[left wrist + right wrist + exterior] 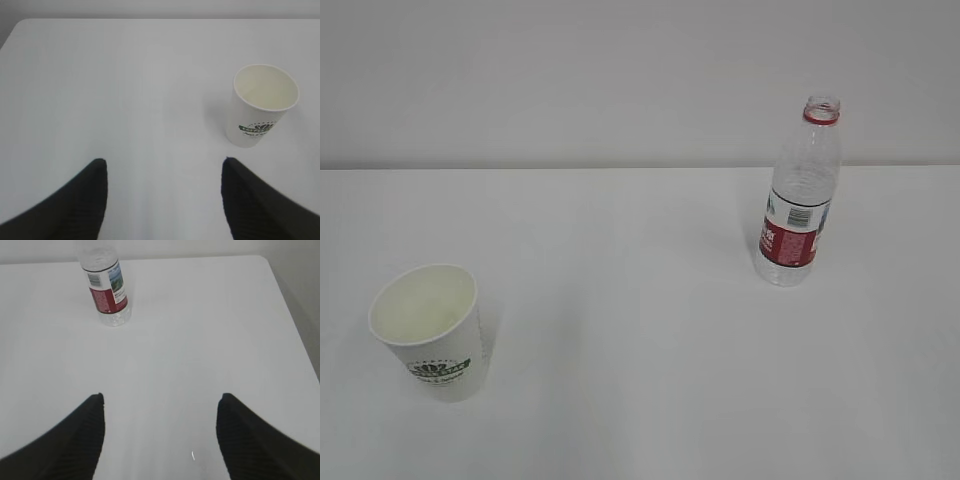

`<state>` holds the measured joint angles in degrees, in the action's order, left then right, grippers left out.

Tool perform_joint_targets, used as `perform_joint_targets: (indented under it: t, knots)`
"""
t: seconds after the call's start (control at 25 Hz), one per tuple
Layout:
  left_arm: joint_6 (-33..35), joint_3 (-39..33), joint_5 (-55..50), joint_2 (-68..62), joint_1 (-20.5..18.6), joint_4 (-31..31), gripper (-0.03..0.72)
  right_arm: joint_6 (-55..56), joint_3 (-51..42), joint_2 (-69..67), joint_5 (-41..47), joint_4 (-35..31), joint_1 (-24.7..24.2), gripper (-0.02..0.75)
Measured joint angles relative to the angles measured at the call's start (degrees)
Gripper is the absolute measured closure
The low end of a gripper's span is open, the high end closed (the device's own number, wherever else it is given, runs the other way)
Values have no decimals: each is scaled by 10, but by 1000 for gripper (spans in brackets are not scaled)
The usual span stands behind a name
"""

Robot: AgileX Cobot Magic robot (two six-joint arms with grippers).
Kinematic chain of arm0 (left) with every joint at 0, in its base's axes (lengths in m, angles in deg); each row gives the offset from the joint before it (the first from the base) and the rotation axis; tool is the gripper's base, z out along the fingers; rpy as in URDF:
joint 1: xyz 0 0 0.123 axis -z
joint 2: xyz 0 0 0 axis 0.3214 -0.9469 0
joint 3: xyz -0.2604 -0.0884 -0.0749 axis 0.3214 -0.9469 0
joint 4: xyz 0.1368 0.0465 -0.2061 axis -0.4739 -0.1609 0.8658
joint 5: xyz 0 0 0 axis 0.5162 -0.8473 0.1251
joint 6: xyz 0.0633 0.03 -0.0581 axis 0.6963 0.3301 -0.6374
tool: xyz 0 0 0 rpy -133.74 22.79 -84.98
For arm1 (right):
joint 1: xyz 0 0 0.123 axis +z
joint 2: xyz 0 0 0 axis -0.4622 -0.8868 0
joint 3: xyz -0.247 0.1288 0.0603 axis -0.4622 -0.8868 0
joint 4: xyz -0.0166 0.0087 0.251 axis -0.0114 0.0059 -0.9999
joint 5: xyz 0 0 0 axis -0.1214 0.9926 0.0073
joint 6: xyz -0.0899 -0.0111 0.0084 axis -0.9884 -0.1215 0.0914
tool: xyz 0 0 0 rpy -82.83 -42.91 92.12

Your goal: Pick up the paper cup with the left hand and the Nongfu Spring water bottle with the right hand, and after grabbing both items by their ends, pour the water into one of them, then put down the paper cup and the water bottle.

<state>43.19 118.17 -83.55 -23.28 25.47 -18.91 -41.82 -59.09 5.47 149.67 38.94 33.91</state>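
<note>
Paper cup (428,330): we see it standing upright on the near left of the white table (640,330), rolled rim up, the dark green logo facing the exterior camera. In the left wrist view it stands ahead and to the right of the fingers, clear of them.
Cup contents: we look into a pale, off-white inside; we cannot tell from any view whether liquid lies at the bottom.
Nongfu Spring water bottle (801,195): we see it upright on the far right of the table, well apart from the cup, capless, with the red neck ring at the open mouth and the red-and-white label around the lower body. In the right wrist view it stands ahead and to the left of the fingers, its top cut off by the frame edge.
Bottle contents: the clear ribbed wall shows no level we can make out; we cannot say how much water it holds.
Left hand (162,200): we see its two dark fingers spread wide above bare table, nothing between them, touching nothing.
Right hand (160,437): likewise spread wide over bare table, holding nothing, the bottle well ahead of it.
Exterior view: neither arm shows here; only cup, bottle and table.
</note>
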Motion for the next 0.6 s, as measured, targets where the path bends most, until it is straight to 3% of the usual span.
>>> perform_joint_targets:
  t: [0.6]
  knots:
    - [0, 24, 47, -49, 0, 2, 223, 0, 25, -86, -97, -8, 0, 210]
